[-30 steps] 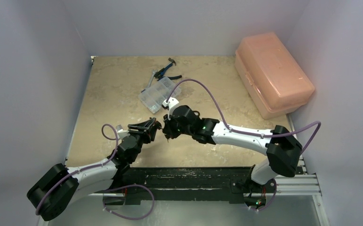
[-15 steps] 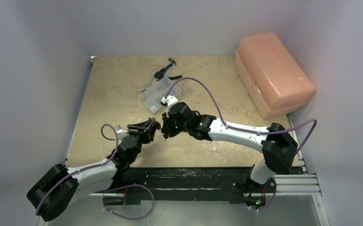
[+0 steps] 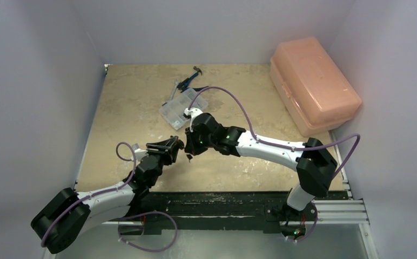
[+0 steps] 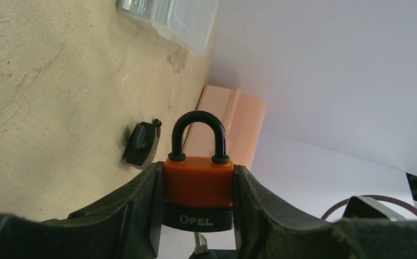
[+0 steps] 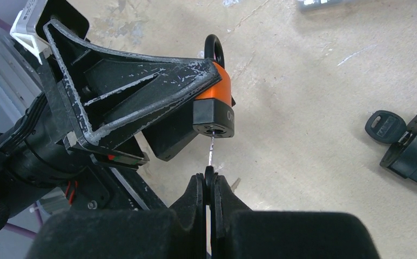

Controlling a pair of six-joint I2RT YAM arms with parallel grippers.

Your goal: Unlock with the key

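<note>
- Near the front middle of the table (image 3: 125,108), the two arms met tip to tip, close to another padlock on the table.
- The left gripper (image 3: 173,144) was pinching the orange padlock (image 4: 198,181) by its flat sides, one finger pressed against each side, with the lock held off the tabletop.
- In the left wrist view the padlock's black shackle (image 4: 200,132) stood closed, both legs seated in the body, and pointed away from the gripper's palm.
- The lock's black base band, lettered OPEL, faced that wrist camera, and the keyhole end was turned towards the right arm.
- The right gripper (image 5: 210,186) had its fingers pressed together on the head of the key (image 5: 212,154), with no gap showing between them.
- The key's thin silver blade ran straight from those fingertips to the keyhole in the padlock's black base. Its tip reached the hole, but I could not tell how far in it sat.
- A second, black padlock (image 5: 414,154) lay flat on the table just beside the working spot, with a black-headed key (image 5: 382,127) at its end.
- Farther back lay a clear compartment box (image 3: 183,108) with blue-handled pliers (image 3: 191,82) just behind it.
- A large pink lidded box (image 3: 314,83) sat in the far right corner, well apart from both grippers.
</note>
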